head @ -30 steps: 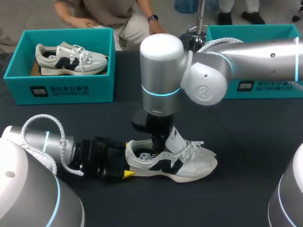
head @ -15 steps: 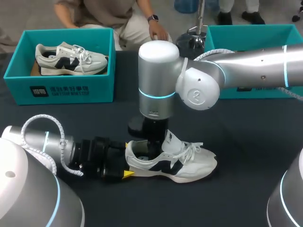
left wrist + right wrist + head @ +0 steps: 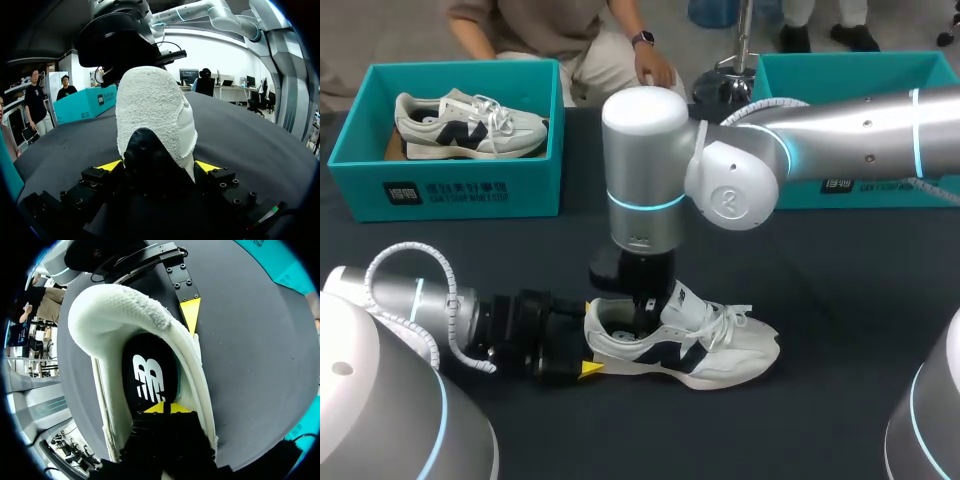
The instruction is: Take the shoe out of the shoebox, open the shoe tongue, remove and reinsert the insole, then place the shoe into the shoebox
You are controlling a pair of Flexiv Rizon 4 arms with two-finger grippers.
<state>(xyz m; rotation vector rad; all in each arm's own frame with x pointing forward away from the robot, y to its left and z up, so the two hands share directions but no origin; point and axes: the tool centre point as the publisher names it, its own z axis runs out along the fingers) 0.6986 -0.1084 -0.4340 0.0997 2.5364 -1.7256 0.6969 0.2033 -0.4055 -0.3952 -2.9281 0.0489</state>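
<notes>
Shoe (image 3: 720, 345) and everything else sit on the dark counter (image 3: 840, 280), the widest thing in the head view. At its far side stand two teal shoeboxes. The left shoebox (image 3: 450, 190) holds a second shoe (image 3: 470, 125) lying on its sole. The right shoebox (image 3: 860, 192) is partly hidden behind the right arm (image 3: 840, 130).

That arm comes in from the right and reaches past the middle, its wrist pointing straight down over the shoe. The left arm (image 3: 420, 300) lies low along the near left of the counter, pointing at the shoe's heel.

The shoe itself, white with dark side panels, stands upright on its sole on the near middle of the counter, well apart from both boxes, toe to the right. Its tongue (image 3: 685, 300) is lifted up and forward, with the laces (image 3: 732, 318) loose ahead of it.

The left gripper (image 3: 592, 348) is clamped on the heel. In the left wrist view its fingers (image 3: 207, 166) press the dark heel patch from both sides, and the shoe (image 3: 155, 110) rises just ahead of the gripper (image 3: 157, 167).

The right gripper (image 3: 642, 318) is down inside the shoe's opening. In the right wrist view its two yellow tips lie together with no real gap, the gripper (image 3: 167, 407) resting on the black insole (image 3: 150, 375), which bears a white mark and lies flat within the white collar of the shoe (image 3: 125, 315). Whether any insole material is pinched between the tips cannot be told. One yellow fingertip (image 3: 190, 312) of the left gripper shows against the outside of the heel.
</notes>
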